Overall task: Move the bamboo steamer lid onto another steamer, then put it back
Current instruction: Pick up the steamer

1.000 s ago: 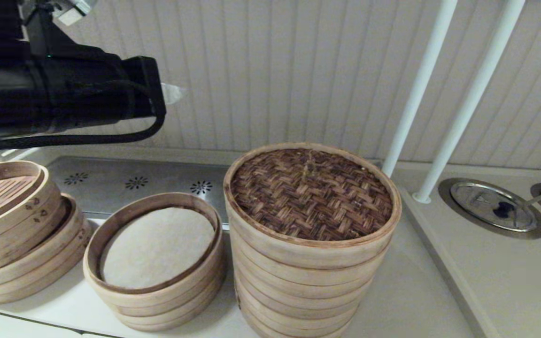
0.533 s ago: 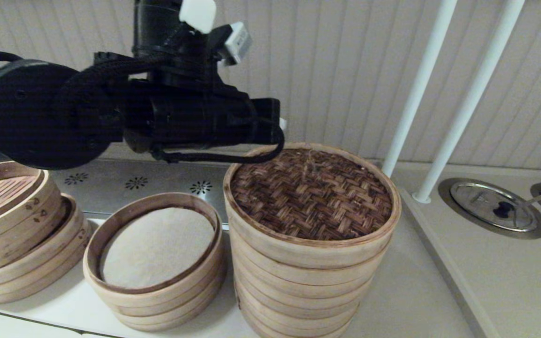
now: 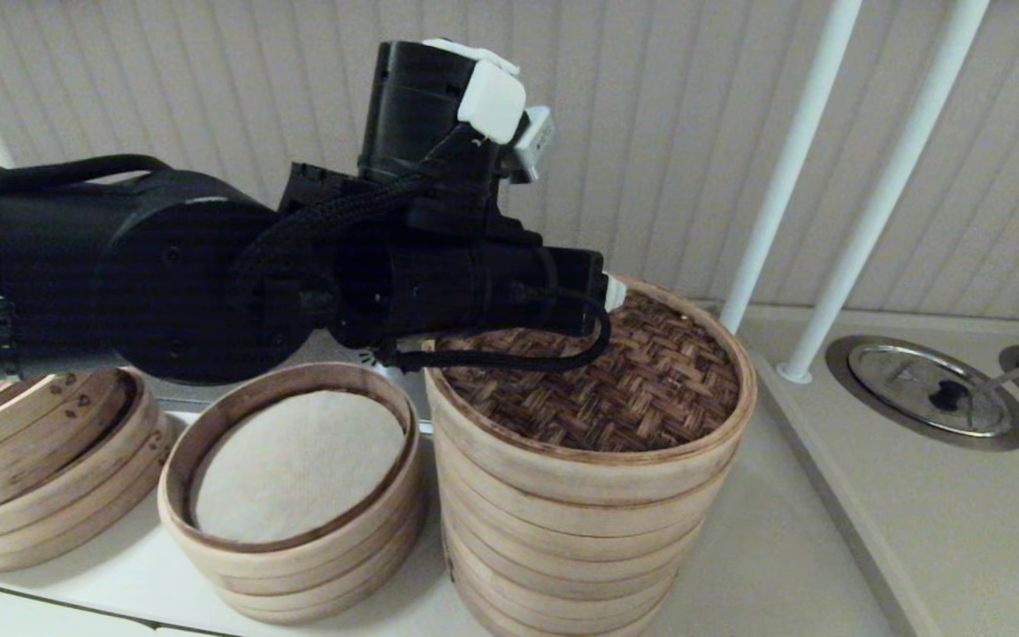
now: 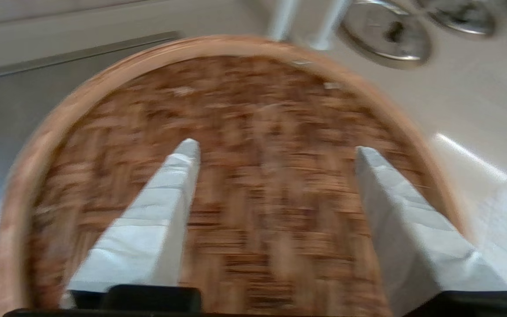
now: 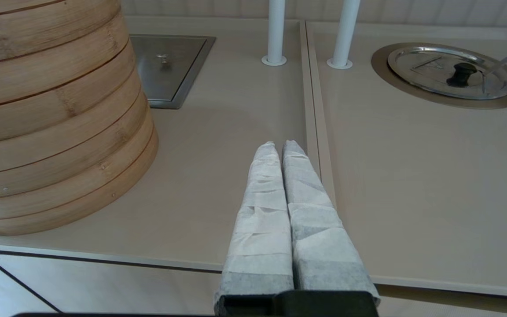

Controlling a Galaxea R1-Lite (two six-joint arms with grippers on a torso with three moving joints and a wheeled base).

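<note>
The left gripper (image 4: 275, 149) has swung in over the bamboo steamer lid (image 3: 642, 380), fingers now spread, empty.

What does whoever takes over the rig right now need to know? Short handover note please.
Left gripper: open, empty, hovering over the bamboo steamer lid.
Right gripper: shut, empty, parked low over the counter beside the tall stack.
Lid sits on the tallest steamer stack; the cloth-lined steamer beside it is uncovered.
Done: cannot tell which leg of the job this is.
Left: grip the lid and lift it off.
</note>
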